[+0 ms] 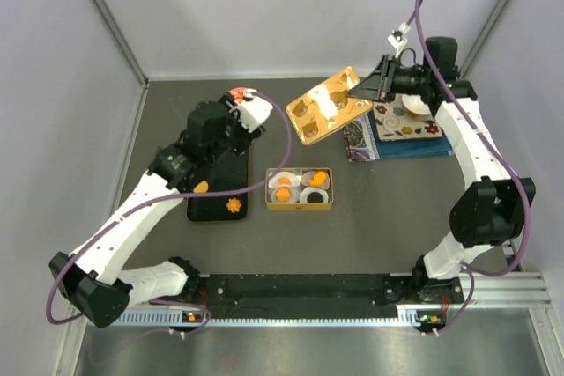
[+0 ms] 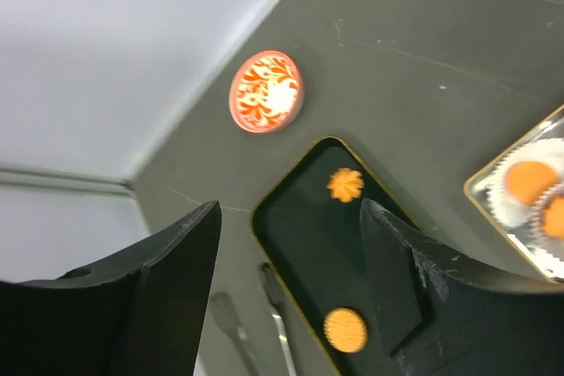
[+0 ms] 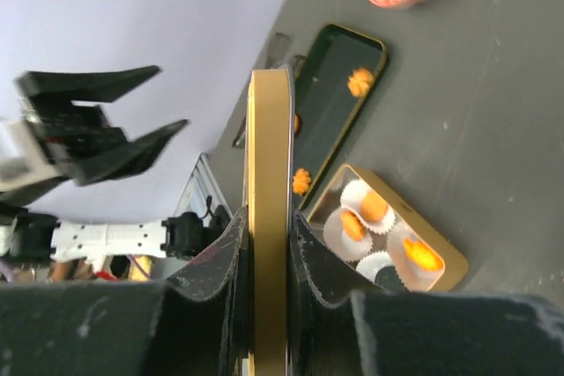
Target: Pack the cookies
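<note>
The right tool [image 3: 269, 239] is clamped on the edge of the gold lid [image 3: 269, 156], far right. The left tool [image 2: 289, 209] hangs wide apart above two cookies [image 2: 345, 184] on the black tray [image 2: 295, 253], touching nothing.

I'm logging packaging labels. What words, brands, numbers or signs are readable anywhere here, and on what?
No readable text in any view.
gold lid, held in the right end effector: dark printed shapes only, no letters legible.
red dish: ornament only.
patterned mat: flowers and swirls, no words.
</note>
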### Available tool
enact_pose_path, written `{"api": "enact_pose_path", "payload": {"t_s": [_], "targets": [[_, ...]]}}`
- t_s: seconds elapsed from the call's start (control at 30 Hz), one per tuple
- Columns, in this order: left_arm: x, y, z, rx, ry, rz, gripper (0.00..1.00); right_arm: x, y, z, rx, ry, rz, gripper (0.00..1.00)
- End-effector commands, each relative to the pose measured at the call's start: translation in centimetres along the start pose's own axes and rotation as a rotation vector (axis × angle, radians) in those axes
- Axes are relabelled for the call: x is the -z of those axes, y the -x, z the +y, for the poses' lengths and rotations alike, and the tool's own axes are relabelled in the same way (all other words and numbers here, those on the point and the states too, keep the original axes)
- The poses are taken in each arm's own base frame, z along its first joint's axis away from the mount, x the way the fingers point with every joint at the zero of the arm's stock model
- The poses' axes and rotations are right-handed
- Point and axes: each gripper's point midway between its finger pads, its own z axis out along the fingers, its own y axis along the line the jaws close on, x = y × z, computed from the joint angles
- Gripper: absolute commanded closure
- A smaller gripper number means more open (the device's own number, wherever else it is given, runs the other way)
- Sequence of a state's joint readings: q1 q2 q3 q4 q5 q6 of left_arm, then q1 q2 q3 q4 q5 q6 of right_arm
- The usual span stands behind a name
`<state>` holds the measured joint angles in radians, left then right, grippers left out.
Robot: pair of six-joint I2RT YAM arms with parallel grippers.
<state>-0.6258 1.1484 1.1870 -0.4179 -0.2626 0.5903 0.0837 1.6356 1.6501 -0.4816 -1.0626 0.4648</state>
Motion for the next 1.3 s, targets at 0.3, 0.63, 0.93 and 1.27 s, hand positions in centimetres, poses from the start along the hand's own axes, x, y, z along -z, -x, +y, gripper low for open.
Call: {"api": "enact_pose_path", "payload": {"t_s": [0.3, 0.63, 0.93, 1.27], "targets": [[-2.2, -1.0, -5.1, 0.713, -0.364, 0.082, 0.3, -2.5, -5.5, -3.9, -0.084, -0.184, -0.307, 1.0], [-5.2, -1.3, -7.4, 0.849, -0.466, 0.066, 0.31, -5.2, -10.1, -6.1, -0.149, -0.267, -0.332, 1.0], [-7.5, -3.7, -10.4, 0.948, -0.506, 0.123, 0.31, -7.3, -11.3, -6.3, -0.155, -0.247, -0.327, 1.0], [-8.4, -5.6, -11.8, 0.958, -0.509, 0.133, 0.31, -10.7, -14.5, -5.5, -0.183, -0.172, -0.232, 1.0]]}}
